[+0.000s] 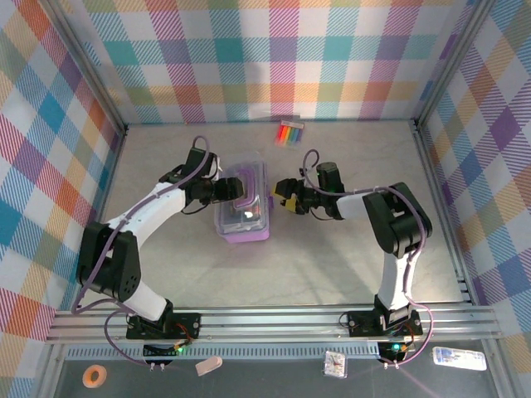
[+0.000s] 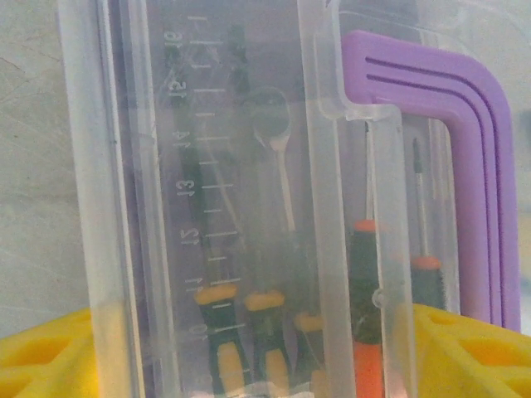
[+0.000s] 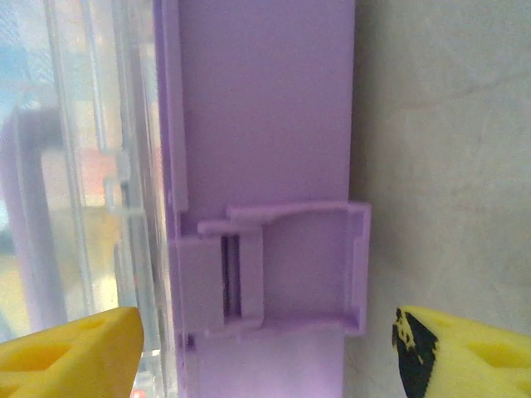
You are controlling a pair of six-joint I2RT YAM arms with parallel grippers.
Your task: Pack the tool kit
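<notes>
The tool kit (image 1: 243,217) lies mid-table: a purple base under a clear lid (image 2: 224,166), with a purple handle (image 2: 481,166). Through the lid I see slim black-and-orange screwdrivers (image 2: 365,290). My left gripper (image 1: 231,189) reaches in from the left. In the left wrist view its yellow fingers (image 2: 41,356) press against both sides of the lid, so the left gripper (image 2: 253,319) is shut on it. My right gripper (image 1: 280,197) is at the kit's right side. There the right gripper (image 3: 267,317) stands open, straddling the purple latch (image 3: 274,265) without touching it.
A small rainbow-striped packet (image 1: 289,132) lies near the back wall. Plaid walls enclose the table on three sides. A metal rail (image 1: 274,319) runs along the near edge by the arm bases.
</notes>
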